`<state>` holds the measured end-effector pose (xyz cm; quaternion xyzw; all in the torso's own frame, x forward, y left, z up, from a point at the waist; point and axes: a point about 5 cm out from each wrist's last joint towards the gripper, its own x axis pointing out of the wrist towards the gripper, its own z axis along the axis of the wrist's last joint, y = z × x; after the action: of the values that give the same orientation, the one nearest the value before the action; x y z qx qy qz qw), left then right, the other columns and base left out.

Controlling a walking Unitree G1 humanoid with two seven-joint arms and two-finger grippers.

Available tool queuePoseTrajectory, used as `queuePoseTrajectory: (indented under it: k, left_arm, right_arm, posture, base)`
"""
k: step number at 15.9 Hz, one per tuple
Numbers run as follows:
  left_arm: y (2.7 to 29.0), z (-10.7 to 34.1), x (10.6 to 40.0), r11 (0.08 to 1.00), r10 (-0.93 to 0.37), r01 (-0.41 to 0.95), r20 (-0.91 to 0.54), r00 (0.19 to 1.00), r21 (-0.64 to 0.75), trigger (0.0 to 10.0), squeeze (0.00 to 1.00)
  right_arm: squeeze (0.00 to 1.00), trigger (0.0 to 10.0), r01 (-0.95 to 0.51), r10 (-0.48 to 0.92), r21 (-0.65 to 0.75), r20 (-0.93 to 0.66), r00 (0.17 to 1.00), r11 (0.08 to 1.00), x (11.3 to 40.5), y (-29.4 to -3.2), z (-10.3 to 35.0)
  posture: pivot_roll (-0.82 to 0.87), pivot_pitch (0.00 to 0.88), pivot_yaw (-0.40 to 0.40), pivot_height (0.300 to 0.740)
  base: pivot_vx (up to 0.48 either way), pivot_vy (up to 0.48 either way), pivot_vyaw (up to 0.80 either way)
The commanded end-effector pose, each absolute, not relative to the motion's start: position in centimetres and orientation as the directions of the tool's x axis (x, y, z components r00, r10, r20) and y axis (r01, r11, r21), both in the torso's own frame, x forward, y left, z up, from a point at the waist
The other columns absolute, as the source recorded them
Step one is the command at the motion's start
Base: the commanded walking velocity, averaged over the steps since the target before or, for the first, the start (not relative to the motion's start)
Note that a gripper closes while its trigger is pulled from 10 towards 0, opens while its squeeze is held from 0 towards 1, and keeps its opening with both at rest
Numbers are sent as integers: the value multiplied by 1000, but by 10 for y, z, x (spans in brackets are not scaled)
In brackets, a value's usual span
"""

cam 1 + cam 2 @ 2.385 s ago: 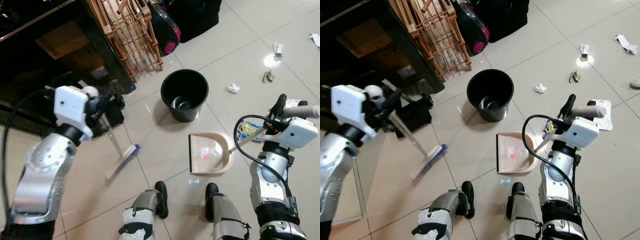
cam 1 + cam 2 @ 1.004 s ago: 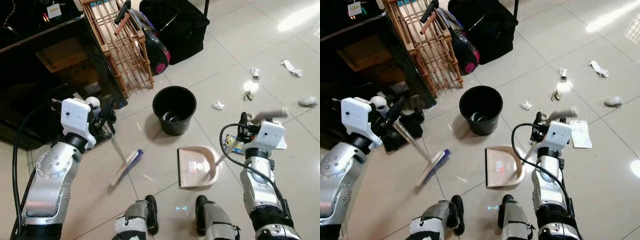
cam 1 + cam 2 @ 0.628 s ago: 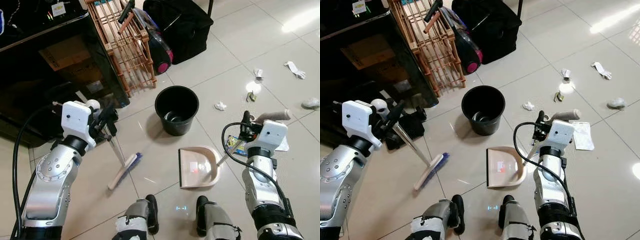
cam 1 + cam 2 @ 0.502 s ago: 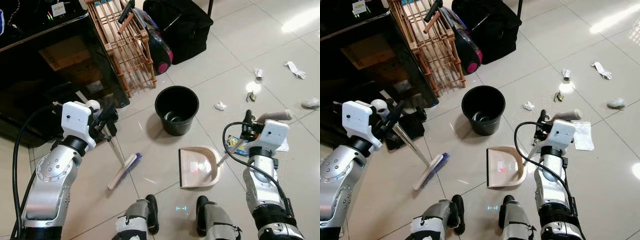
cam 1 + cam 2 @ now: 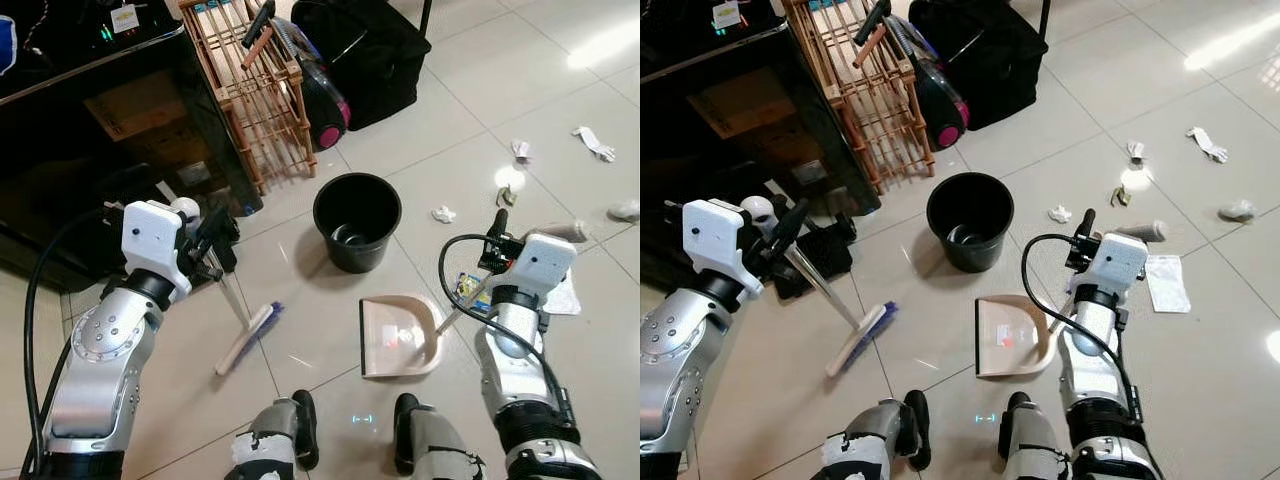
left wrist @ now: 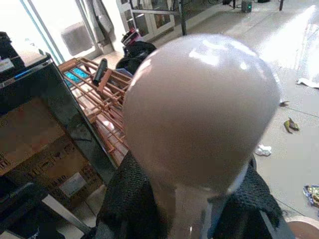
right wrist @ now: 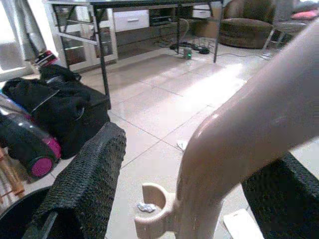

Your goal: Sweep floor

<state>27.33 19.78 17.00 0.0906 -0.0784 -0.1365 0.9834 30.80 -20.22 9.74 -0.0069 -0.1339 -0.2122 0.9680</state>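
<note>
Left hand [image 5: 205, 250] clamped on the broom [image 5: 250, 335], right hand [image 5: 1087, 248] on the dustpan [image 5: 400, 335] handle beside the bin [image 5: 357, 220]; sweeping pending (litter [image 5: 443, 213] beyond), calling for approach.

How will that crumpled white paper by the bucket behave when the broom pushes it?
The paper looks small and loosely balled, so it is probably very light and should skid easily on the glossy tile floor. It may tumble or scatter past the broom rather than slide straight.
</note>
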Motion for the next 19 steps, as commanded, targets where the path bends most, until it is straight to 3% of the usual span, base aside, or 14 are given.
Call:
queuePoseTrajectory:
  k: [1,2,3,4,5,10,11,12,13,14,15,16,19]
  left_arm:
    - [205,174,272,947,-266,229,150,952,227,10000,0]
    - [205,174,272,946,-268,231,149,952,226,10000,0]
    - [205,174,272,946,-270,233,150,951,226,10000,0]
    - [205,174,272,946,-271,234,152,951,226,10000,0]
    - [205,175,272,946,-272,234,155,950,226,10000,0]
    - [206,176,273,943,-278,238,157,948,230,10000,0]
    - [206,177,275,943,-278,238,159,947,231,10000,0]
    - [206,177,275,943,-278,238,159,947,231,10000,0]
    - [206,178,275,944,-277,236,162,947,230,10000,0]
    - [205,178,275,945,-275,235,164,947,229,10000,0]
    - [205,178,275,945,-275,234,164,947,228,10000,0]
    - [205,178,274,945,-276,235,164,947,228,10000,0]
    - [204,178,274,944,-278,238,164,946,228,10000,0]
  right_arm:
    - [0,10000,425,-427,64,245,870,903,306,-199,93]
    - [0,9765,437,-444,84,227,867,896,306,-198,91]
    - [0,8471,451,-462,100,216,860,887,306,-197,89]
    - [0,8824,464,-476,108,207,855,879,305,-197,88]
    - [0,10000,470,-483,109,202,852,876,304,-197,87]
    - [0,10000,472,-486,113,209,849,874,307,-199,89]
    - [0,5765,469,-483,117,212,850,876,309,-199,91]
    - [0,5765,469,-483,117,212,850,876,309,-199,91]
    - [0,0,467,-481,118,211,851,876,309,-200,91]
    - [0,2745,465,-480,117,211,852,878,310,-200,91]
    - [0,8863,465,-479,115,211,852,878,310,-201,91]
    - [0,10000,466,-480,113,210,852,877,310,-201,91]
    - [0,10000,467,-480,113,210,852,877,309,-201,91]
  posture:
    - [140,234,134,740]
    - [141,236,135,740]
    - [143,236,135,740]
    - [143,236,135,740]
    - [144,236,136,740]
    - [144,240,144,740]
    - [144,240,144,740]
    - [144,240,144,740]
    - [144,240,144,740]
    - [147,242,138,740]
    - [147,242,138,740]
    - [147,242,139,740]
    - [148,241,139,740]
  base:
    - [0,0,0]
    - [0,0,0]
    - [0,0,0]
    - [0,0,0]
    - [0,0,0]
    - [0,0,0]
    - [0,0,0]
    - [0,0,0]
    - [0,0,0]
    - [0,0,0]
    - [0,0,0]
    - [0,0,0]
    - [0,0,0]
